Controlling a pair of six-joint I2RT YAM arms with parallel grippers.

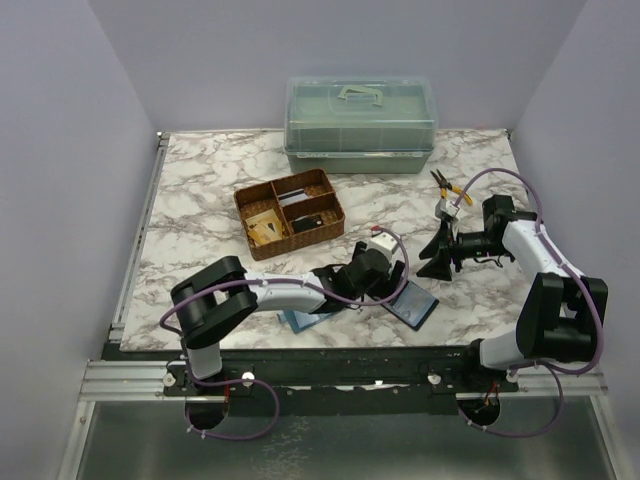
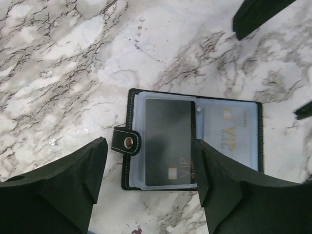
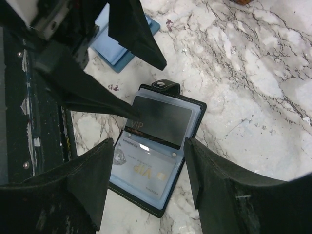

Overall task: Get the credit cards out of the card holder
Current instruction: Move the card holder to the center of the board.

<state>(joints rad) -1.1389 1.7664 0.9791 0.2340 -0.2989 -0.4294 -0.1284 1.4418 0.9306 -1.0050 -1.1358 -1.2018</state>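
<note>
The card holder lies open and flat near the table's front edge, snap tab to one side. A black VIP card sits in its clear sleeve on one half, and a pale VIP card on the other. My left gripper is open and empty just above the half with the black card; it also shows in the top view. My right gripper is open and empty, hovering off to the side of the card holder; it also shows in the top view.
A light-blue flat folder lies under the left arm, close to the front edge. A wicker basket with compartments stands mid-table. A green lidded box is at the back. Yellow-handled pliers lie at the right.
</note>
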